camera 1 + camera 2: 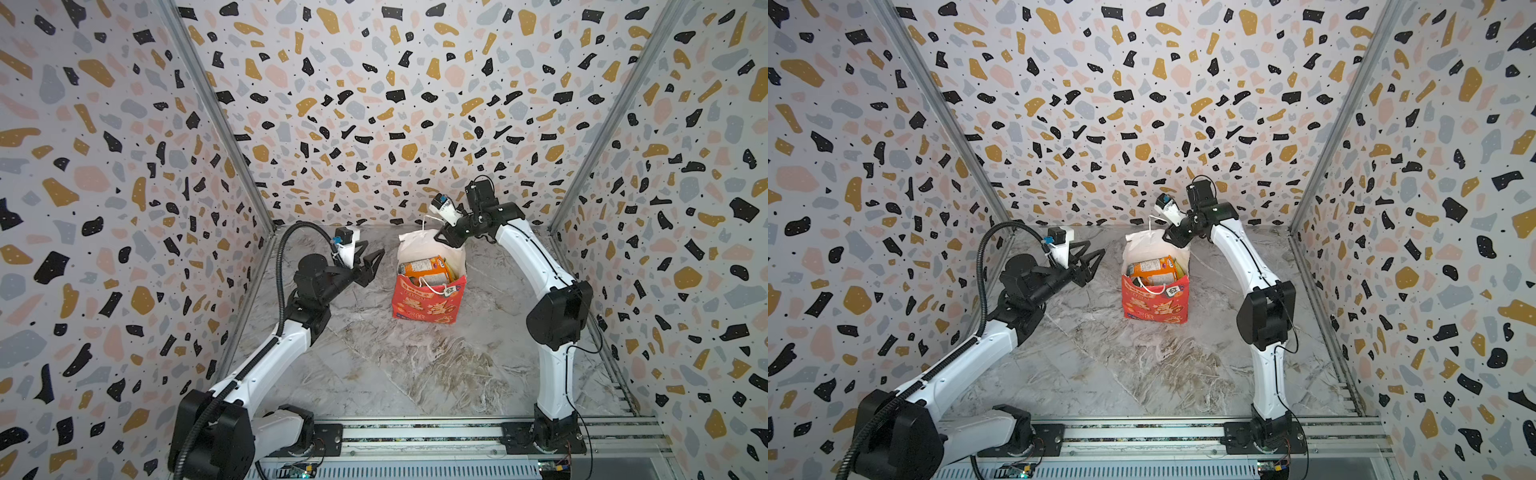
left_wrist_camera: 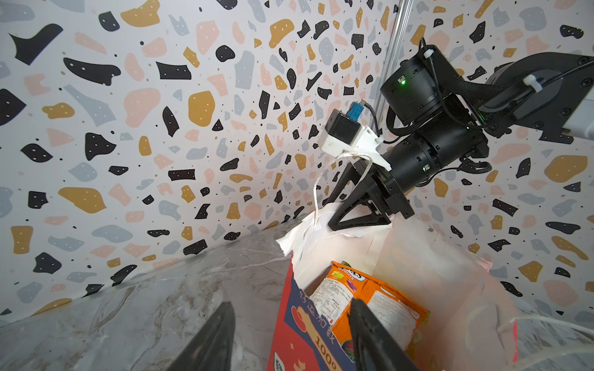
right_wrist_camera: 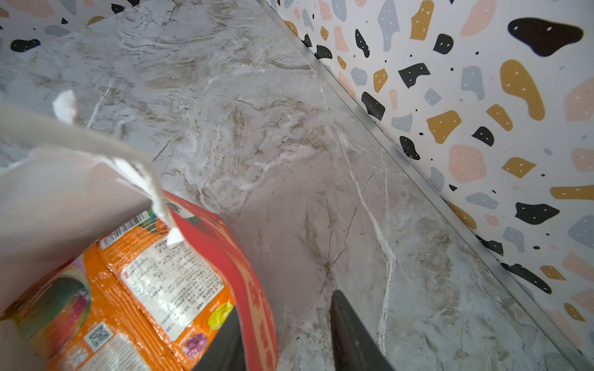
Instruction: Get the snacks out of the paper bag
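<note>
- red boxy paper bag (image 1: 424, 309) with gold characters stands upright on the grey marbled surface (image 1: 415, 374), centre-far, same in both top views (image 1: 1154, 309). mouth open, white inside, far rim torn and crumpled.
- orange crinkly plastic packet (image 1: 424, 268) lies on top inside the bag mouth, white printed label facing up. it also shows in the left wrist view (image 2: 379, 302) and the right wrist view (image 3: 144, 289).
- edge of a green packet (image 1: 450, 268) tucked just right of the orange one, inside the bag. anything below them is hidden.
- right hand (image 1: 440, 237) is tilted down at the bag's far rim, toward its right corner.
- right wrist view: its fingers are apart and straddle the bag's red wall (image 3: 247, 273). one finger (image 3: 221, 343) is inside over the orange packet, the other (image 3: 353, 337) outside over the surface. surface shows between the outer finger and the wall, so not clamped.
- far white cord handle (image 2: 316, 192) loops up against the right hand.
- near white cord handle (image 1: 430, 286) hangs over the red front, with a small white tag (image 1: 449, 291) on it.
- left hand (image 1: 374, 268) hovers above the surface just left of the bag, fingers spread, holding nothing, not touching the bag in the top views.
</note>
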`<state>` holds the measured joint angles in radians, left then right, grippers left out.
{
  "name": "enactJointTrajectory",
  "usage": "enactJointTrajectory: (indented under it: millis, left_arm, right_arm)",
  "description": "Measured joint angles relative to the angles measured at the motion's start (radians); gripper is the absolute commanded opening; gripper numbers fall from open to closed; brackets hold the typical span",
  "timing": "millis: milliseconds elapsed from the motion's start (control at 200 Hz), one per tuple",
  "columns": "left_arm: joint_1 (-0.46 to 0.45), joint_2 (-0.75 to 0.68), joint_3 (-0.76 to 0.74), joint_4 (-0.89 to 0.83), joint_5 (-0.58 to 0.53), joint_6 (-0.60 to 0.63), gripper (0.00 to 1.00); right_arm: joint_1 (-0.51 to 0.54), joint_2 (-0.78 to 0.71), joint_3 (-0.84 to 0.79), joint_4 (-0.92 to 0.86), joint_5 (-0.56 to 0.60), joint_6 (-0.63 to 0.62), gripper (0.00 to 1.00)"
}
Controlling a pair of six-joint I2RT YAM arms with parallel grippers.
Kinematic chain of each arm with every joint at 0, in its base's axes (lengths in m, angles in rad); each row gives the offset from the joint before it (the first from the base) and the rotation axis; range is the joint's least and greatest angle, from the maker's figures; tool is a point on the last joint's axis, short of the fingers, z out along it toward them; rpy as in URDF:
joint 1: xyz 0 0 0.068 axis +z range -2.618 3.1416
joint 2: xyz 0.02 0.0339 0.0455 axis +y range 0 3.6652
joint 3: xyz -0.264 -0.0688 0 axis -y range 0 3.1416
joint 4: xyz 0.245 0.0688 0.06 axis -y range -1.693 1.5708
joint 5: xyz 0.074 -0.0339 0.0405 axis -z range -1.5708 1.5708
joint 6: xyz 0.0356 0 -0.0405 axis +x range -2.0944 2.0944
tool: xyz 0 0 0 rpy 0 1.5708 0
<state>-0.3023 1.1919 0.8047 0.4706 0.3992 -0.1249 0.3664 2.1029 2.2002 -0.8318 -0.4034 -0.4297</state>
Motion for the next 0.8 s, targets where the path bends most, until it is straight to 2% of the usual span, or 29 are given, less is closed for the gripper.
enactJointTrajectory:
  millis: [115,160,270,370,581,671,801]
  left_arm:
    - [0.0,0.0,0.0,0.0,0.0,0.002,0.58]
    - [0.0,0.0,0.0,0.0,0.0,0.002,0.58]
    - [0.0,0.0,0.0,0.0,-0.001,0.002,0.58]
    - [0.0,0.0,0.0,0.001,-0.002,0.002,0.58]
    - [0.0,0.0,0.0,0.001,-0.001,0.001,0.58]
    - [0.0,0.0,0.0,0.002,-0.002,0.0,0.58]
    - [0.0,0.006,0.0,0.01,-0.007,-0.006,0.58]
  right_arm:
    - [-0.006,0.0,0.0,-0.017,0.003,0.006,0.35]
    - [-0.01,0.0,0.0,-0.025,0.003,0.008,0.28]
    - [-0.014,0.0,0.0,-0.038,0.003,0.013,0.24]
    - [-0.014,0.0,0.0,-0.048,0.003,0.013,0.14]
    - [-0.014,0.0,0.001,-0.06,-0.008,0.013,0.08]
    - [-0.013,-0.001,0.001,-0.061,-0.013,0.013,0.0]
    - [-0.011,-0.001,0.013,-0.071,-0.013,0.021,0.0]
